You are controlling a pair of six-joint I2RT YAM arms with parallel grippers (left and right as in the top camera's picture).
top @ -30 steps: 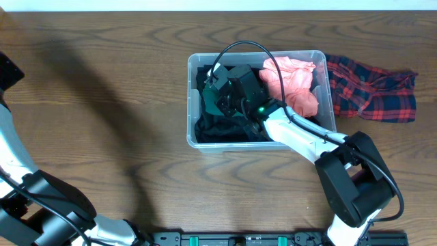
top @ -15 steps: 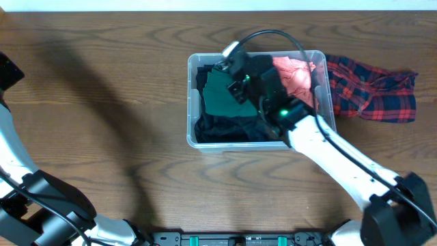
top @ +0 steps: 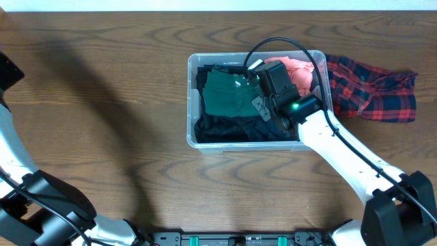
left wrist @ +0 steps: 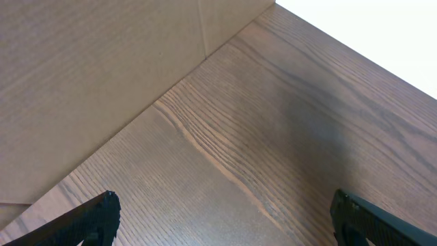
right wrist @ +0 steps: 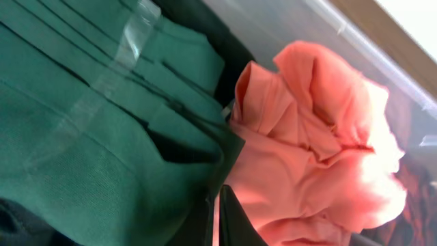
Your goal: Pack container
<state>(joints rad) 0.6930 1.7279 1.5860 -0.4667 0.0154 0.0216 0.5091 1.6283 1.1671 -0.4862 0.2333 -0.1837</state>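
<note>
Right pincer (right wrist: 217, 219), tips together, pokes between folded green cloth (top: 227, 99) and crumpled salmon-pink cloth (top: 304, 72) inside the clear rectangular plastic container (top: 192, 102) at upper centre, probably tucking them down (left pincer (left wrist: 225, 222) hangs spread wide over bare table (left wrist: 225, 137)).

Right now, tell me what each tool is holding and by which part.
Left tool: open, holding nothing. Right tool: shut where the green garment meets the pink cloth; whether it pinches either cannot be told.

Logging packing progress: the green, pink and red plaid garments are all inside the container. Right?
Not quite. The overhead view shows the red plaid garment lying on the table beside the container, not in it; the green garment and pink garment are inside.
</note>
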